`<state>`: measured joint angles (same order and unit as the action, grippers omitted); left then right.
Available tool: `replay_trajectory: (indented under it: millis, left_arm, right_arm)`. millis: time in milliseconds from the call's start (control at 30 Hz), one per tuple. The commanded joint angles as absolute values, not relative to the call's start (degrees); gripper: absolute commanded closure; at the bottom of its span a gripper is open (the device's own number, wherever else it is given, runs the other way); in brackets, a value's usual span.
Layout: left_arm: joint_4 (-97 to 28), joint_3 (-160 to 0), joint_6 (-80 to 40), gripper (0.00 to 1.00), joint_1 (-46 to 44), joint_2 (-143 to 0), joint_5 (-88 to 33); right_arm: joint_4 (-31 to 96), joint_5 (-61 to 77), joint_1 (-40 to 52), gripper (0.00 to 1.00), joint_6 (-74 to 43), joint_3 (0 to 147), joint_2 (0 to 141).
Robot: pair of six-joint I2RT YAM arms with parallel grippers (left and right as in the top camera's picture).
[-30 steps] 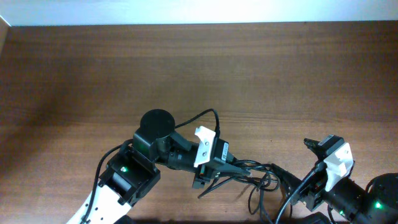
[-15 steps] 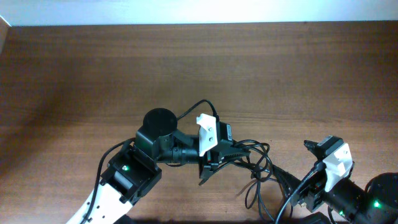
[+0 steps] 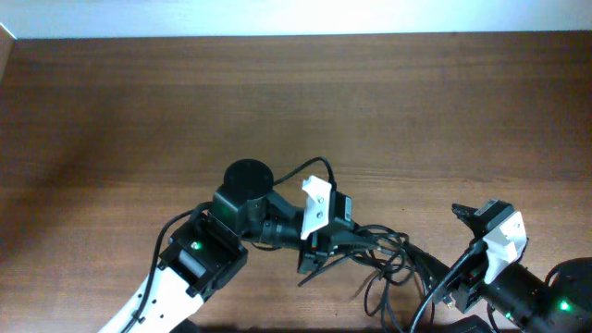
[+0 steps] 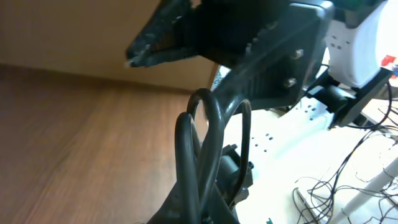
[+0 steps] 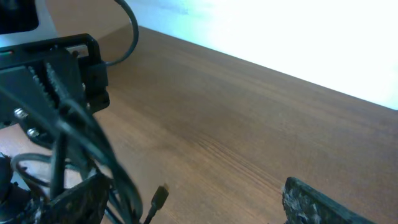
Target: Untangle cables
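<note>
The cables [image 3: 381, 252] are a tangle of thin black cords at the front middle of the table. My left gripper [image 3: 339, 246] is shut on the tangle; in the left wrist view the cable loops [image 4: 205, 140] rise straight out of its jaws [image 4: 200, 213]. My right gripper [image 3: 438, 235] is open and empty just right of the tangle, its fingers wide apart [image 5: 193, 205]. The right wrist view shows strands [image 5: 84, 140] against its left finger and a loose plug end [image 5: 160, 195] in the air between the fingers.
The wooden table [image 3: 296, 102] stretches far back. Thicker black arm wires run at the front right [image 3: 421, 310]. The left arm's black joint [image 3: 248, 180] stands behind its gripper. The table's front edge is close behind both arms.
My left gripper, shut on the cables, has shifted to the right and a little back, dragging the tangle closer to the right gripper. The right arm has stayed in place.
</note>
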<state>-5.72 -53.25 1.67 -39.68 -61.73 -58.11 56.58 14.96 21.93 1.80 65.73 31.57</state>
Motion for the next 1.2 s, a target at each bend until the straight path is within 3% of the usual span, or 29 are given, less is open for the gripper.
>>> replay_trajectory:
  millis: [0, 67, 100, 367, 467, 800, 1000, 1167]
  left_arm:
    - [-3.55, -54.04, 0.86, 1.0, -41.74, -61.71, -59.2]
    - [-3.27, -54.04, 0.86, 1.0, -42.02, -61.71, -59.2]
    - [-3.77, -54.04, 0.82, 1.0, -42.02, -61.71, -59.29]
    - [-3.38, -54.04, 0.84, 1.0, -42.02, -61.71, -63.42]
    - [-0.45, -54.04, 0.82, 1.0, -42.02, -61.71, -69.93]
    - [-2.68, -54.04, 0.82, 1.0, -42.02, -61.71, -69.91]
    - [-2.59, -54.04, 0.84, 1.0, -41.95, -61.71, -68.9]
    - [-2.59, -54.04, -0.82, 1.0, -41.95, -61.71, -64.69]
  right_arm:
    - [56.29, 16.08, 21.74, 0.12, 2.17, 65.89, 32.53]
    - [56.29, 16.05, 21.74, 0.13, 2.17, 65.89, 34.0]
    - [56.07, 15.84, 21.74, 0.2, 2.17, 65.89, 35.18]
    - [56.69, 1.13, 21.74, 0.2, 1.65, 65.87, 35.46]
    - [56.73, -6.9, 21.74, 0.2, -2.04, 65.87, 35.46]
    - [57.87, -29.21, 21.74, 0.2, -12.78, 65.87, 35.46]
    - [58.39, -28.56, 21.74, 0.19, -13.45, 65.89, 35.46]
    - [61.6, -22.55, 21.74, 0.12, -14.02, 65.87, 35.46]
